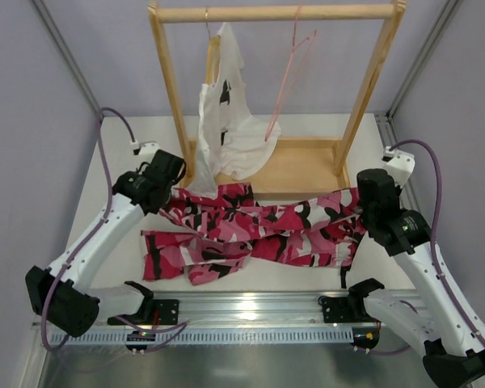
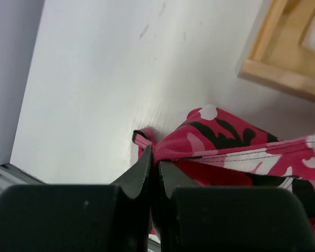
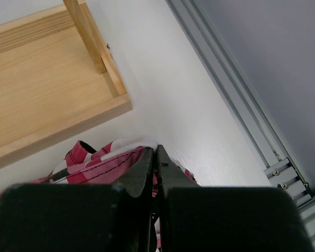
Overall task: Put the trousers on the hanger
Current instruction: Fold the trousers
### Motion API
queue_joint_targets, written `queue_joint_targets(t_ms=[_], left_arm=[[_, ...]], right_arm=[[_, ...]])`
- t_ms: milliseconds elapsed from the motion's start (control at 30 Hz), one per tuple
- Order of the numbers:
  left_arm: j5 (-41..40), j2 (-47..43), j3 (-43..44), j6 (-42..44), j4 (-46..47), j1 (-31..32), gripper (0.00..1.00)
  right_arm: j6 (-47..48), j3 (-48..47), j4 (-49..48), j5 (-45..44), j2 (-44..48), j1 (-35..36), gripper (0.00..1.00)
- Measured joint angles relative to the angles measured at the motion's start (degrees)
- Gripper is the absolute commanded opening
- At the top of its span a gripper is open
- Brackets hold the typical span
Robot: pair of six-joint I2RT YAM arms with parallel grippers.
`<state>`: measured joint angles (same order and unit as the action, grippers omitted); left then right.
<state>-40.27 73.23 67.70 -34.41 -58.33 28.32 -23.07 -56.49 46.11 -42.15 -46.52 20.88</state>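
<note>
Trousers [image 1: 259, 230] with pink, white and black blotches lie bunched up on the white table [image 1: 295, 280], right in front of the wooden rack [image 1: 275, 12], and not on the hanger [image 1: 291, 83]. That thin pink hanger hangs alone from the top bar of the rack. The bottom of the rack is a flat wooden tray [image 1: 307, 170]. The only thing in it is the low end of a white T-shirt [image 1: 226, 121], which hangs from a wooden hanger [image 1: 212, 56]. The left gripper [image 1: 174, 192] is at the left top corner of the trousers and the right gripper [image 1: 360, 199] is at the right top corner. From above you cannot tell how the fingers sit, because the black gripper bodies cover them. The wrist views show it. In the left wrist view the left gripper [image 2: 153, 155] has its two fingers pressed close together, with a fold of the pink cloth pinched between the tips. In the right wrist view the right gripper [image 3: 156, 152] is squeezed tight on the cloth edge in the same way. The wrist views show only a corner of the tray and a small bit of the trousers. Only the top view shows the hanger. The print on the T-shirt is too crumpled to make out.
</note>
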Motion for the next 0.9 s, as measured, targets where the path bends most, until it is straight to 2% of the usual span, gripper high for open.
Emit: queue_joint_targets(t_ms=[133, 333, 567, 667, 733, 800, 900], left_arm=[[-1.4, -3.7, 2.3, 1.8, 0.1, -3.7, 0.14], [-1.6, -0.3, 2.9, 3.8, 0.3, -9.3, 0.18], [6.1, -1.1, 1.6, 2.2, 1.9, -18.0, 0.09], [14.7, -5.5, -1.7, 0.6, 4.3, -24.6, 0.01], [19.4, -8.2, -2.5, -1.2, 4.5, -30.0, 0.0], [20.5, -10.1, -1.7, -2.5, 3.9, -32.9, 0.0], [19.5, -12.2, 0.9, -2.9, 2.9, -33.2, 0.0]], right_arm=[[-0.9, -1.7, 1.0, -3.3, -0.5, 0.0, 0.04], [-1.2, -2.5, 1.8, -5.3, 0.3, 0.0, 0.03], [-1.0, -2.3, 0.9, -2.6, 2.3, 0.0, 0.04], [-0.8, -1.1, -1.0, -0.1, 3.1, 0.0, 0.04], [-0.6, -0.9, -1.5, 1.3, 2.7, 0.1, 0.04], [-0.6, -1.0, -2.0, 1.9, 1.7, 0.2, 0.04], [-0.7, -1.2, -2.0, 2.6, 0.2, 0.3, 0.04]])
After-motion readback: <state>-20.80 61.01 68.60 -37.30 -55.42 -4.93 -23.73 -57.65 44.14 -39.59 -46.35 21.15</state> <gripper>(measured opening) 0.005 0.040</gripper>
